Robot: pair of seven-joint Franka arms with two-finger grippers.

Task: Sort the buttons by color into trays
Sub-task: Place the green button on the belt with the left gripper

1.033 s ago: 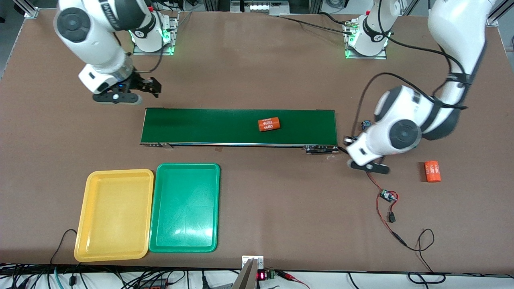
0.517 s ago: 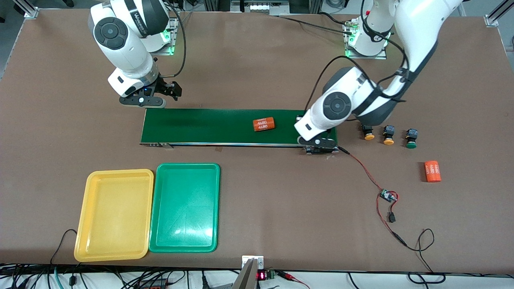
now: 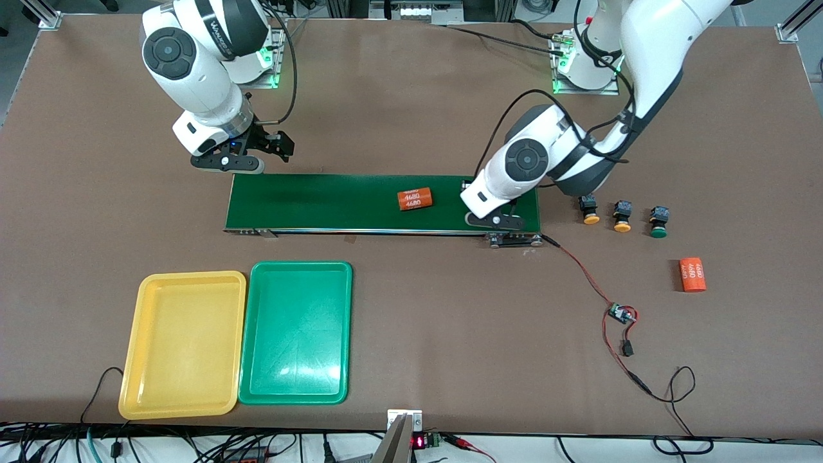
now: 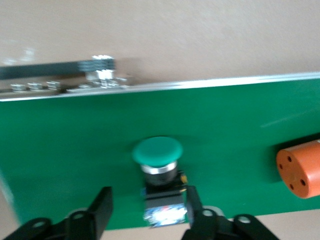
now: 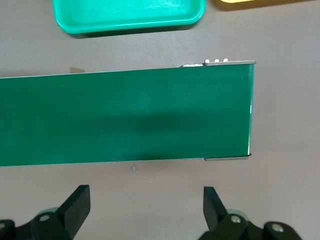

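Green button sits on the belt between the left hand's spread fingers.

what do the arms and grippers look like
Both arms have glossy white rounded shells with dark grey round joint caps and black cables looped alongside. The right gripper and left gripper are black, with two flat fingers. Green lights glow at both bases.

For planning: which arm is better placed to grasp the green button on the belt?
Left: the left gripper straddles the green button; the right gripper is at the conveyor belt's other end.
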